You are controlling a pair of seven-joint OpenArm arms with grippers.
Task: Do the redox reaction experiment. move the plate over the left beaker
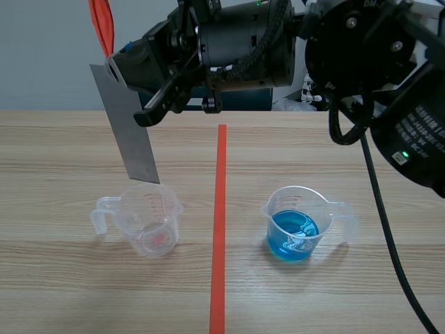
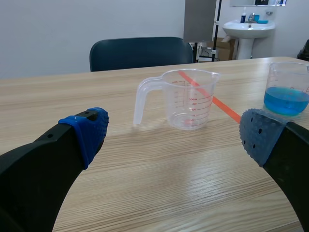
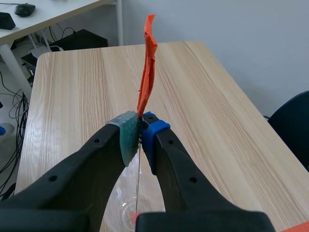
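We've got the right gripper (image 1: pixel 117 68) across the top of the frame, clamped on the grey plate (image 1: pixel 132 132). The left gripper (image 2: pixel 175 134) is spread wide, holding nothing. The plate hangs at upper left, its bottom edge just over the rim of the left beaker (image 1: pixel 149 223).

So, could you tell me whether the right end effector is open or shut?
The right end effector is shut on the plate: its pads pinch the plate's thin edge in its wrist view.
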